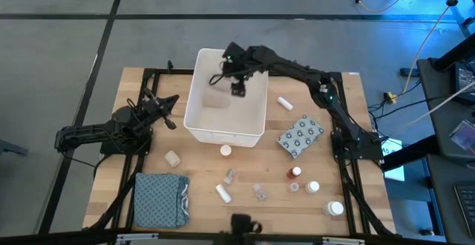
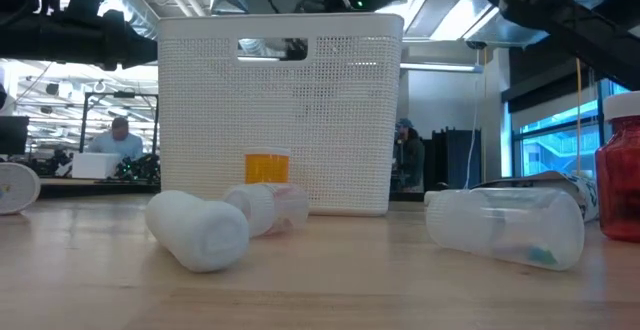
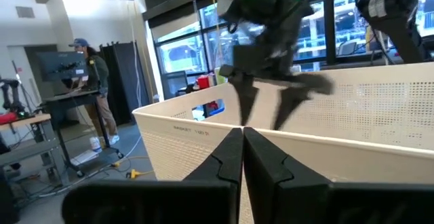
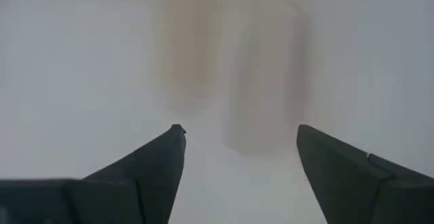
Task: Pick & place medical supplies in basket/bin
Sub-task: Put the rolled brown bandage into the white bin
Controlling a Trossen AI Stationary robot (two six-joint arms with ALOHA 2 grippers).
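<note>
Toppled white bottles (image 2: 200, 232) lie nearest, low in the frame. Above centre, the right gripper (image 1: 237, 90) hangs over the white bin (image 1: 194, 119), fingers wide, likely releasing a beige bandage roll (image 1: 217, 101) inside. Left gripper (image 1: 171, 113) waits pinched closed at the bin's left.

Two dark arms (image 1: 297, 70), black wedge fingers (image 4: 146, 173), green LED.

The right arm reaches far out across the table, its right gripper (image 1: 237, 89) pointing down with fingers spread apart. The left arm rests folded, left gripper (image 1: 169, 111) closed tight.
</note>
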